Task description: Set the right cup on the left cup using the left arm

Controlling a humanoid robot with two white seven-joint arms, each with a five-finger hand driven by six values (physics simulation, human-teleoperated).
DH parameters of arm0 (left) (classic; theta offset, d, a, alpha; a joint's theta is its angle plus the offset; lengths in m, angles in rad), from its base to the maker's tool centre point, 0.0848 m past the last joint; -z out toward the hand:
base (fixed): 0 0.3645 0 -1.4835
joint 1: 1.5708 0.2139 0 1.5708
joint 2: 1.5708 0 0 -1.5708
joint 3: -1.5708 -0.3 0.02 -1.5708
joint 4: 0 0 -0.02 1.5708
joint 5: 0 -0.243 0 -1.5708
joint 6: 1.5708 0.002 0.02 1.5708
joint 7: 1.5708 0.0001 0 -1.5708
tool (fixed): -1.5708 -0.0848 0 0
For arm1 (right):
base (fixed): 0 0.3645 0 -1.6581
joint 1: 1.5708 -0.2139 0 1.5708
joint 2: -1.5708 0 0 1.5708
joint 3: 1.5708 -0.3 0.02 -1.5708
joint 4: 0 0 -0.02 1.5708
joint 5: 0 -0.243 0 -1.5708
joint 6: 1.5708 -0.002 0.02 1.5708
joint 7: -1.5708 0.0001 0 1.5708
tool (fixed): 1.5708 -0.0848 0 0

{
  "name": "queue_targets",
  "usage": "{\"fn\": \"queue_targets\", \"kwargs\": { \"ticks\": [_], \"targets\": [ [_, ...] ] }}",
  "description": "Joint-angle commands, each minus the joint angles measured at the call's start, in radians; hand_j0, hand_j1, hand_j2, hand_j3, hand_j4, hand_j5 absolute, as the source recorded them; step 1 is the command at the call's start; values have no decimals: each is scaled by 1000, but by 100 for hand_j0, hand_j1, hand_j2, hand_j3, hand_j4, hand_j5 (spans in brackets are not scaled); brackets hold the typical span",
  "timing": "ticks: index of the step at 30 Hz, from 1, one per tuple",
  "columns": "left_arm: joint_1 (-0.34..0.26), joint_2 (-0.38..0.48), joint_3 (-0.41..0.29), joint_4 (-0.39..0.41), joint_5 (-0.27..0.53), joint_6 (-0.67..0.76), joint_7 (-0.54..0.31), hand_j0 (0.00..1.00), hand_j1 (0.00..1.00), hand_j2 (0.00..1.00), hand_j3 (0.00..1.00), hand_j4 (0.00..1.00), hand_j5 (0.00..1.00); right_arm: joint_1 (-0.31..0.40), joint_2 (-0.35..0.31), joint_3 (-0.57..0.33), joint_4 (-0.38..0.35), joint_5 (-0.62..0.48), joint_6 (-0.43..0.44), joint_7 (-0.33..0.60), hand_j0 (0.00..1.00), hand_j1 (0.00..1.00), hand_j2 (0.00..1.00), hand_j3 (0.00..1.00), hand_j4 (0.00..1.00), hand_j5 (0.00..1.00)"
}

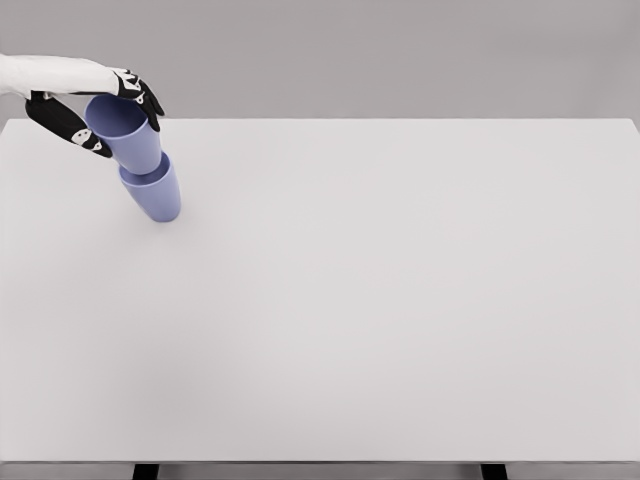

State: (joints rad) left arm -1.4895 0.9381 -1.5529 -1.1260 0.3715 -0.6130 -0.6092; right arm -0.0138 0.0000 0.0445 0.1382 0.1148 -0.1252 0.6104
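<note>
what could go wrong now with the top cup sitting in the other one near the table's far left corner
1. The upper cup sits tilted in the lower cup, so it may jam askew or tip out on release.
2. The left hand grips its rim; pulling away could drag both over.
3. The stack leans, near the table edge.

A bare simulated test space: one plain white table [400,300] against a featureless grey backdrop [400,50].

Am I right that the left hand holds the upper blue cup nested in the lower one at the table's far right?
Not quite: it is the far left, as the head view shows. The left hand does hold the upper blue cup nested in the lower blue cup on the table.
</note>
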Motion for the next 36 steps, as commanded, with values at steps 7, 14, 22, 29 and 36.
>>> {"fn": "queue_targets", "kwargs": {
  "ticks": [7, 14, 22, 29, 36],
  "targets": [
    [0, -1, 4, 0, 4, 2, -2, 77, 77, 77, 77, 77, 77, 0, 0, 0, 1, 2, -1, 0, 100, 100, 100, 100, 100, 100],
    [0, -1, 4, -1, 4, 2, -2, 84, 84, 84, 84, 84, 84, -2, 0, 0, 0, 2, -1, 0, 100, 100, 100, 100, 100, 100],
    [0, 1, 7, -8, 6, 2, -1, 92, 92, 92, 92, 92, 92, 0, 0, 0, 1, 2, -1, 0, 100, 100, 100, 100, 100, 100],
    [0, 1, 10, -11, 6, 2, -1, 100, 100, 100, 100, 100, 100, 0, 0, 0, 0, 2, -1, 0, 100, 100, 100, 100, 100, 100],
    [-86, 194, 40, -443, 214, 2, -2, 100, 100, 100, 100, 100, 100, 0, 0, 0, 0, 2, -1, 0, 100, 100, 100, 100, 100, 100]
  ]
}}
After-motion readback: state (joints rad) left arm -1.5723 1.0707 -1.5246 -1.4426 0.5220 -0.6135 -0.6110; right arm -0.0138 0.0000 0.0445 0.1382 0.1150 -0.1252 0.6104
